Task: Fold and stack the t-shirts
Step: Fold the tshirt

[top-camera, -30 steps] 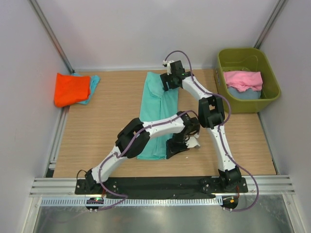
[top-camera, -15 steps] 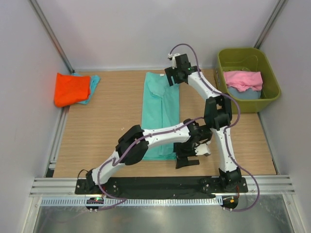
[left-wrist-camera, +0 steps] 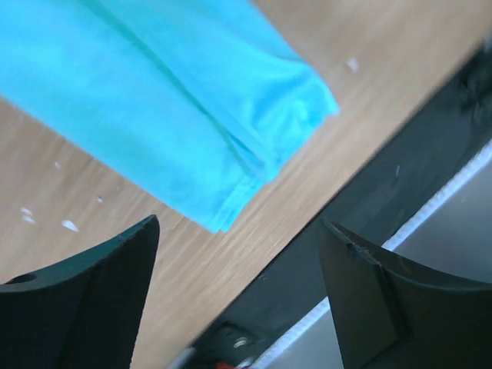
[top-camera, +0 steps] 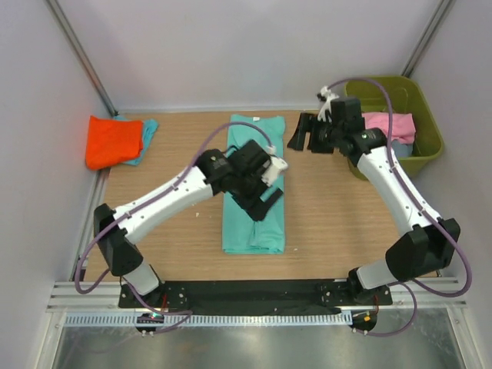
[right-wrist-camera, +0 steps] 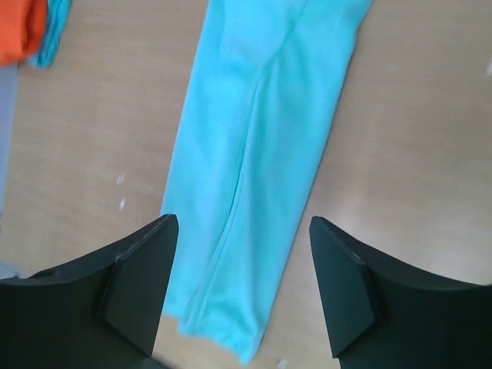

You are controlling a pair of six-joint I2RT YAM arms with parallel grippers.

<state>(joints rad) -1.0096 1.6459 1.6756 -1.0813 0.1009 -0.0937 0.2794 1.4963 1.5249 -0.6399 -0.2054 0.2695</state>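
A teal t-shirt (top-camera: pixel 254 223) lies folded into a long narrow strip down the middle of the table; its near end shows in the left wrist view (left-wrist-camera: pixel 192 115) and its length in the right wrist view (right-wrist-camera: pixel 261 154). My left gripper (top-camera: pixel 261 201) hovers open above the strip's middle, with nothing between its fingers (left-wrist-camera: pixel 238 231). Open and empty, my right gripper (top-camera: pixel 305 138) hangs over bare wood right of the strip's far end (right-wrist-camera: pixel 242 223). An orange t-shirt (top-camera: pixel 113 141) lies folded on another teal one (top-camera: pixel 147 129) at the far left. A pink t-shirt (top-camera: pixel 390 123) sits in the bin.
The olive-green bin (top-camera: pixel 419 154) stands at the back right, just beyond my right arm. White walls close in the table on three sides. A black base strip (top-camera: pixel 254 292) and metal rail run along the near edge.
My left gripper opened, let go of the teal shirt's near end and rose back over its middle. My right gripper swung from the shirt's far end rightward toward the bin.
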